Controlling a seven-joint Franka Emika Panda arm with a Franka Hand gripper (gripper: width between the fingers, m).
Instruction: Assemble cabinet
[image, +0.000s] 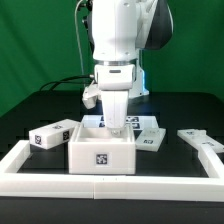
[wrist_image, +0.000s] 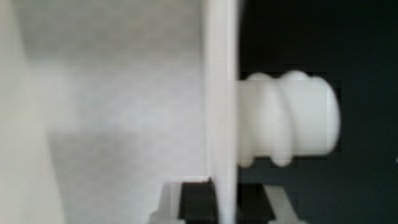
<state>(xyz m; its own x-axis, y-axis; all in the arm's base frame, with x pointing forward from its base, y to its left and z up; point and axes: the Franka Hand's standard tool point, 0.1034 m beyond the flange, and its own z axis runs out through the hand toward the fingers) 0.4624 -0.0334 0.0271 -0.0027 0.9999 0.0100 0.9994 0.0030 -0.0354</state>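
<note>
The cabinet (image: 100, 150), an open white box with a tag on its front, sits mid-worktop (image: 40, 105) inside low white rails (image: 25, 160). The claw (image: 115, 121) reaches down into its open top; it is pinching, nearly shut. A small tagged block (image: 50, 135) lies just beside the box, on the exterior view's left. The wrist view shows a thin white wall (wrist_image: 222, 100) edge-on, with a ribbed knob (wrist_image: 294, 115) against it.

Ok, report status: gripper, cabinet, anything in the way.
Gripper low at cabinet far wall, nearly shut. Cabinet upright, top open. Block sits apart on the exterior view's left; nothing blocking seen.
</note>
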